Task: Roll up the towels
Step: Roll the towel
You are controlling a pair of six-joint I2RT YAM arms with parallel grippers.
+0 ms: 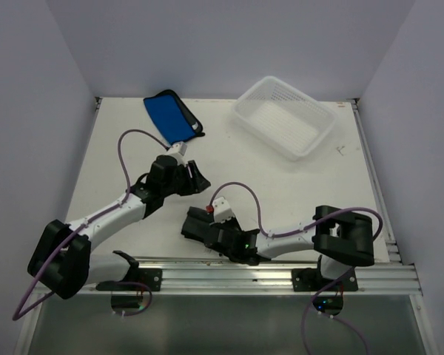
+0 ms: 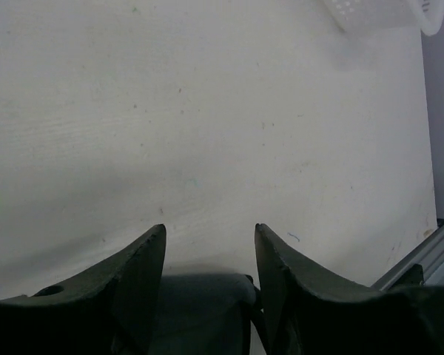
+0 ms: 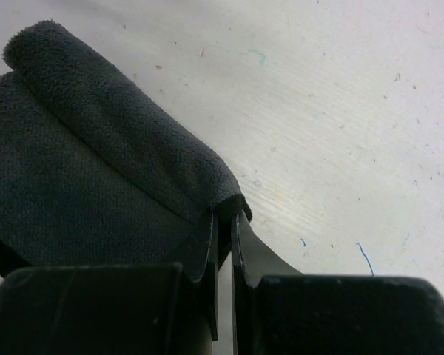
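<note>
A blue towel (image 1: 172, 117) with black edging lies at the back left of the table, partly folded. A dark towel (image 3: 96, 163) lies flat near the front, with one edge turned over into a short roll. My right gripper (image 3: 226, 214) is shut on the end of that rolled edge. In the top view the right gripper (image 1: 225, 221) sits low over the dark towel and hides most of it. My left gripper (image 2: 209, 228) stands open over bare table, with nothing between its fingertips. In the top view the left gripper (image 1: 198, 181) is between the two towels.
A white perforated basket (image 1: 285, 117) stands at the back right, and its corner (image 2: 377, 15) shows in the left wrist view. A metal rail (image 1: 281, 270) runs along the table's near edge. White walls close the left, back and right sides.
</note>
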